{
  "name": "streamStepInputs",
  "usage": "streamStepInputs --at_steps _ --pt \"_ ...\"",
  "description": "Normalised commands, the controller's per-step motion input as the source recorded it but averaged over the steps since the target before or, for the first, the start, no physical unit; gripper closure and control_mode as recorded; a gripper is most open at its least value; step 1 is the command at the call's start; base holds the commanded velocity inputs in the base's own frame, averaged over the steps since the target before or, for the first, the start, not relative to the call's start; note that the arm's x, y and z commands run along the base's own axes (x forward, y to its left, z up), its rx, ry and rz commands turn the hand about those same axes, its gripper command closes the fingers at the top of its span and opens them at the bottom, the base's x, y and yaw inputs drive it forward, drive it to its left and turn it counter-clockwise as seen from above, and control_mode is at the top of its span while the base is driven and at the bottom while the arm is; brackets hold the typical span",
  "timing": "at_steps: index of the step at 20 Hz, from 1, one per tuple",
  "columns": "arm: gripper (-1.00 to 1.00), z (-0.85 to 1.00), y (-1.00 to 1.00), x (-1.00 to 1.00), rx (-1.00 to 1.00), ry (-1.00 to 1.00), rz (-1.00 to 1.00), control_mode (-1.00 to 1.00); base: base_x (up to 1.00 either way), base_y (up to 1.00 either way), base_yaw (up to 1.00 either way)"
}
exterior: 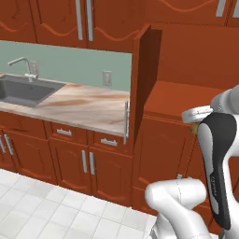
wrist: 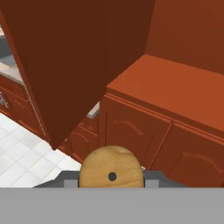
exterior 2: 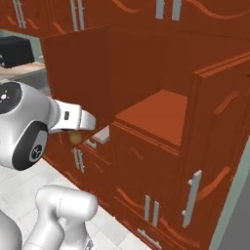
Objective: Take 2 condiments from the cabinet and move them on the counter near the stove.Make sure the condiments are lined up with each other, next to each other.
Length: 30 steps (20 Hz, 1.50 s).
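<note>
A light-brown wooden shaker is seen end-on in the hand view, its round tan top with a small dark hole facing the camera. It sits between the two dark fingers of the gripper, one finger at each side of it, so the gripper is closed on the shaker. In the left base view a small brown edge of the same shaker is visible just below the white hand, at the right of the picture. In the right base view it appears as a small tan shape under the gripper, in front of the cabinet fronts.

The shaker is held in the air, clear of the cabinet shelf and in front of it. The shelf is a flat red-brown surface, bare where it is visible. The cabinet door stands open, edge-on in the left base view, with a vertical silver bar handle at its near edge.

To the left of the door, the beige-pink veined counter runs to a dark sink with a silver tap. Whether a second shaker is present cannot be determined.
</note>
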Motion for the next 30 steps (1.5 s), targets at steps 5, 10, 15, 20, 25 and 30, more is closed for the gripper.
streamStepInputs --at_steps 5,10,15,20,25,30 --pt "1.00 0.00 0.00 0.00 0.00 0.00 0.00 1.00 -0.08 0.62 0.82" --pt "1.00 0.00 0.00 0.00 0.00 0.00 0.00 1.00 -0.02 0.47 0.95" --pt "1.00 0.00 0.00 0.00 0.00 0.00 0.00 1.00 0.53 0.32 0.74" --pt "1.00 0.00 0.00 0.00 0.00 0.00 0.00 1.00 1.00 0.48 0.23" --pt "1.00 0.00 0.00 0.00 0.00 0.00 0.00 1.00 1.00 0.51 0.04" --pt "1.00 0.00 0.00 0.00 0.00 0.00 0.00 1.00 0.98 0.56 0.27"
